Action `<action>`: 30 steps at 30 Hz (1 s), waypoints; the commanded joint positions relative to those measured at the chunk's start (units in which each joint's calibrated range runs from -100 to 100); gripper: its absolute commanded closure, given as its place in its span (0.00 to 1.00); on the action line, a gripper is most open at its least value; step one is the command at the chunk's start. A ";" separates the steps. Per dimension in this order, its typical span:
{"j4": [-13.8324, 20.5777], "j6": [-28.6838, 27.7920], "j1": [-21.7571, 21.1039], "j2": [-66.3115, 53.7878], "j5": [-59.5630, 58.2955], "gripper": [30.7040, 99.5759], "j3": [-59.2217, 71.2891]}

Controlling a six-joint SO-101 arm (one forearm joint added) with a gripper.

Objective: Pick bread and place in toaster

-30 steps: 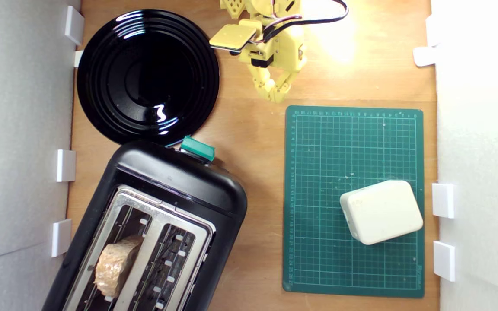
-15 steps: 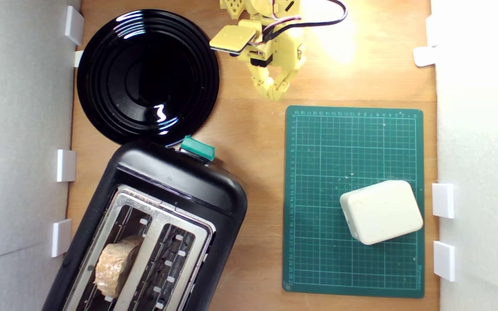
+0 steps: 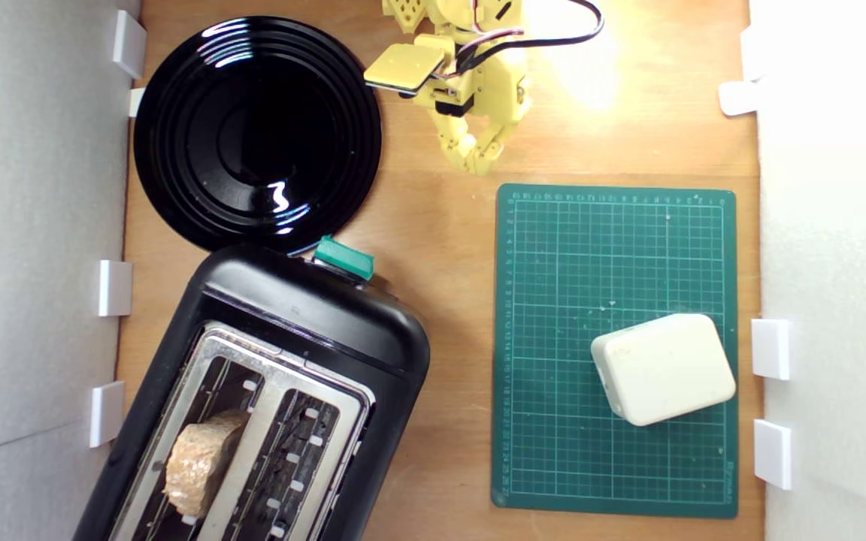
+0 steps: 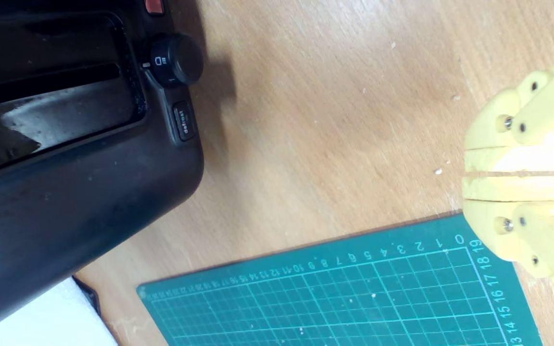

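Observation:
The bread (image 3: 200, 458), a tan-crusted wedge, stands in one slot of the black toaster (image 3: 305, 315) at the lower part of the exterior view's left; the slot beside it holds nothing. A teal lever knob (image 3: 343, 258) sticks out of the toaster's end. My yellow gripper (image 3: 480, 167) hangs far from it, at the top middle, above bare wood just off the green mat's corner. Its fingers (image 4: 508, 188) lie pressed together with only a thin seam between them, holding nothing. The wrist view shows the toaster (image 4: 80, 192) from the side, with its dial and defrost button.
A glossy black round plate (image 3: 256, 135) lies at the top of the exterior view's left, touching the toaster's end. A green cutting mat (image 3: 553, 300) covers the right half, with an off-white rounded block (image 3: 662, 368) on it. White walls with brackets flank the wooden table.
The gripper has drawn back slightly toward the arm's base at the top of the exterior view. The bread, toaster, plate and block have not moved.

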 commanded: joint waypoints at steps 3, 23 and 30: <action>-0.09 -0.17 -0.51 -0.63 0.49 0.82 0.31; 0.18 -0.11 -0.03 -0.63 0.49 0.83 0.22; 0.18 -0.11 -0.03 -0.63 0.49 0.83 0.22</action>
